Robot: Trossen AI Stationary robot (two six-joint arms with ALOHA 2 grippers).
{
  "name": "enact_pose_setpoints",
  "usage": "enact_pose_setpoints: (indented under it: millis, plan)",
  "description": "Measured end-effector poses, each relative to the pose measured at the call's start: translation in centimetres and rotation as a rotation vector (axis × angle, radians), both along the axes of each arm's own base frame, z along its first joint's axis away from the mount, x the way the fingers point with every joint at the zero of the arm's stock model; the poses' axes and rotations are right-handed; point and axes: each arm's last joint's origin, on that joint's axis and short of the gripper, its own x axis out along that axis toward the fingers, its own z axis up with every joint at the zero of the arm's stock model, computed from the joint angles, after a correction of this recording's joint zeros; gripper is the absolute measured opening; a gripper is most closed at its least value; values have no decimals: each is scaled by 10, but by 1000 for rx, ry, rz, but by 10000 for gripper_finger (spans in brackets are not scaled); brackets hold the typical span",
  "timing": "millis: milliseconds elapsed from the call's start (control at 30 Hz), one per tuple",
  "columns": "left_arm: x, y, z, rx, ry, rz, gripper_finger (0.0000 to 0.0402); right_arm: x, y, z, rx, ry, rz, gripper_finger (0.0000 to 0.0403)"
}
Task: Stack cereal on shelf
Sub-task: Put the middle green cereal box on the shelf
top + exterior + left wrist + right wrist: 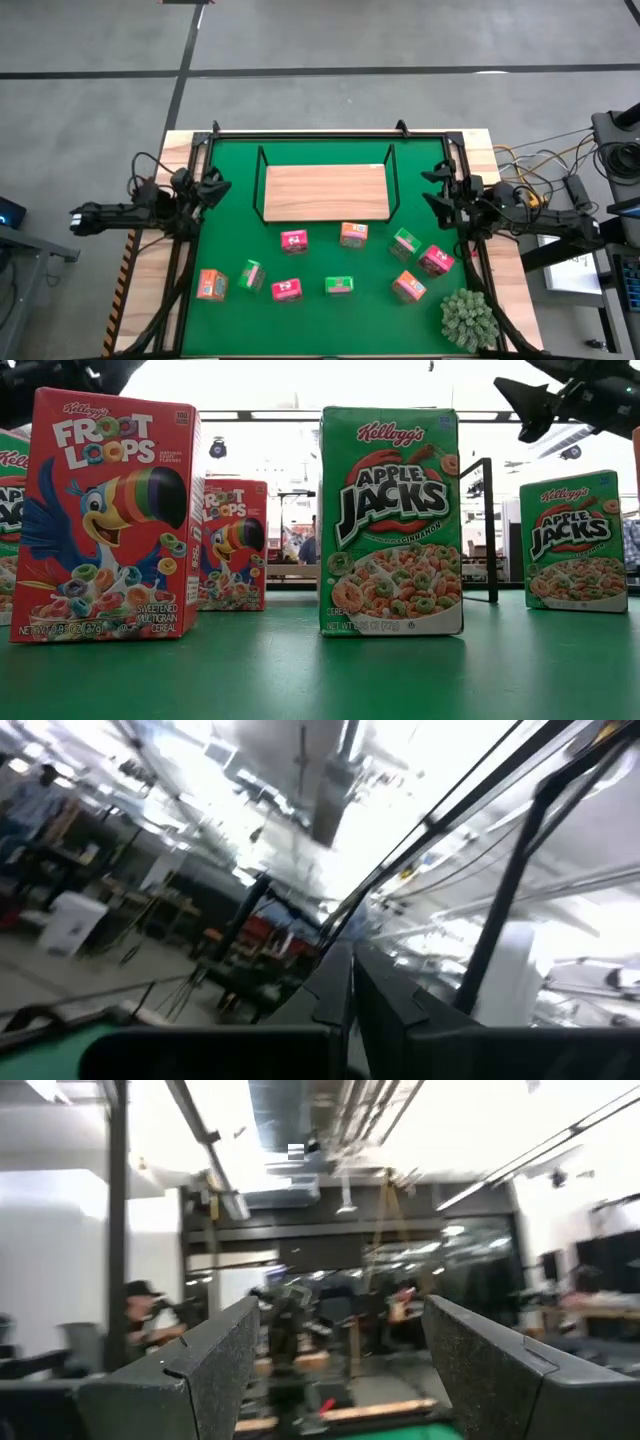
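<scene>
Green matting covered the tabletop, and on it, toward the far side, sat the flat rectangular light-wood shelf with thin black wire frames at its ends, bare of boxes. All nine small printed toy cereal boxes stood scattered in a loose band on the near side of the shelf, none touching it. The left gripper hung off the shelf's left end with jaws narrow, nearly closed; the right gripper hung off the right end with jaws spread wide and empty. The pink-red box and orange box stood nearest the shelf's front edge, roughly midway between the arms. Open mat lay around both; a spiky grey-green plant crowded the near right corner.
</scene>
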Motion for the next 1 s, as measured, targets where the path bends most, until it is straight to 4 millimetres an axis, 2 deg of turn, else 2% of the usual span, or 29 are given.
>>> enact_pose_setpoints:
  millis: [100, 233, 433, 567, 667, 767, 900, 1000]
  plan:
    - [2, -1, 4, 22, -40, -19, 0, 8, -4, 8, 43, 29, -73, 272]
    - [8, -1, 7, 40, -66, -31, 0, 31, -10, 23, 87, 115, -83, 272]
    - [29, -1, -4, -1, 60, -56, 0, 61, -17, 54, 116, 284, -87, 272]
    - [37, -1, -5, -21, 44, -69, 0, 78, -21, 74, 116, 395, -96, 272]
    - [43, 0, -6, -13, 36, -67, 0, 90, -23, 79, 114, 494, -99, 272]
    - [49, -1, -9, -4, 59, -76, 0, 99, -25, 91, 102, 503, -102, 272]
    - [57, -4, -17, 8, 113, -101, 0, 108, -27, 90, 94, 609, -106, 272]
    - [60, -8, -16, 36, 81, -160, 0, 111, -27, 92, 95, 636, -105, 272]
